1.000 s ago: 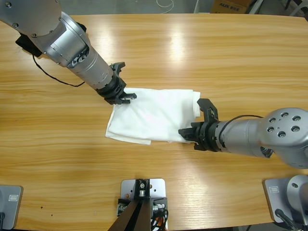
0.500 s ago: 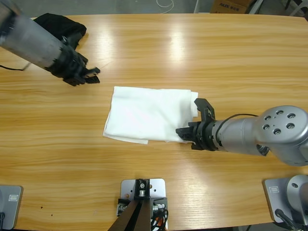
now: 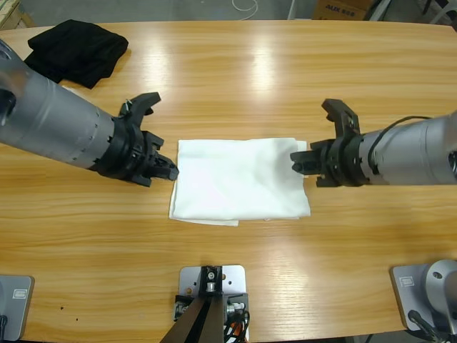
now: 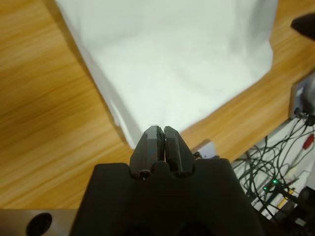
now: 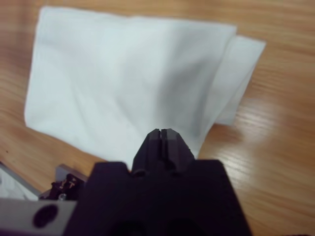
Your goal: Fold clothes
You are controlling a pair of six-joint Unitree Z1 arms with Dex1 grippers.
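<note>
A white T-shirt (image 3: 239, 179) lies folded into a flat rectangle at the middle of the table, and it fills the top of the left wrist view (image 4: 172, 64) and the right wrist view (image 5: 123, 83). The black garment (image 3: 77, 50) sits bunched at the far left corner. My left gripper (image 3: 170, 170) is at the shirt's left edge, shut with nothing in it (image 4: 164, 133). At the shirt's right edge, over a small flap that sticks out, my right gripper (image 3: 296, 163) is also shut and empty (image 5: 164, 135).
Bare wooden table (image 3: 285, 78) stretches behind and to either side of the shirt. A cardboard box (image 3: 343, 8) and a white cord (image 3: 245, 7) lie beyond the far edge. Cables (image 4: 275, 167) hang past the near edge.
The left arm swung from the far left down to the shirt's left edge. The right gripper moved from the shirt's near right corner up to its right edge. The shirt shifted right and lies squarer.
</note>
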